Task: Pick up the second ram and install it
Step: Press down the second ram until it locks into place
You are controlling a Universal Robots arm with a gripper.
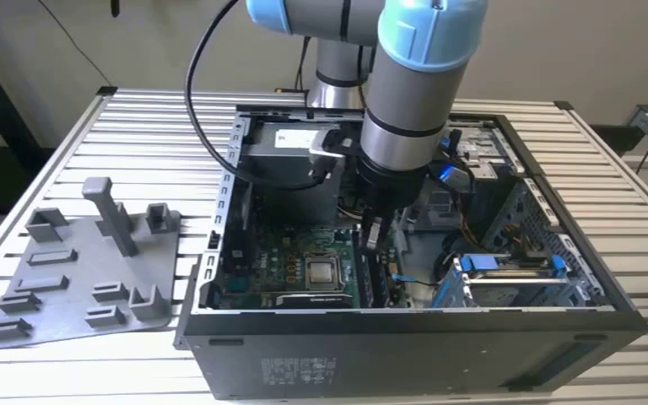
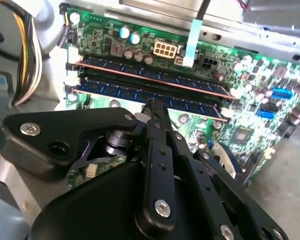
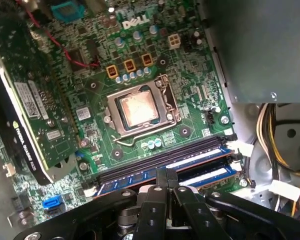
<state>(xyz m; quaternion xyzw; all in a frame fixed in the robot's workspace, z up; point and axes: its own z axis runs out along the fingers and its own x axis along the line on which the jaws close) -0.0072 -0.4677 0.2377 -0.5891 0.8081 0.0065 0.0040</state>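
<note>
The second ram (image 2: 190, 102) (image 3: 210, 176) is a long dark blue stick with a white label. It stands on edge in the motherboard slot nearest my gripper (image 2: 153, 104) (image 3: 166, 173). Another stick (image 2: 155, 71) (image 3: 140, 172) stands in the slot beside it. My gripper is shut, its black fingertips pressed together at the top edge of the second ram near its middle. In the exterior view the gripper (image 1: 370, 243) reaches down inside the open computer case (image 1: 414, 316), just above the dark slots (image 1: 374, 278).
A grey tray (image 1: 71, 316) with upright pegs lies on the slatted table at the exterior view's left. The processor in its socket (image 3: 137, 107) (image 1: 324, 272) lies beside the slots. A graphics card (image 3: 30, 100), yellow cables (image 3: 270, 130) and drive cages (image 1: 515, 278) crowd the case.
</note>
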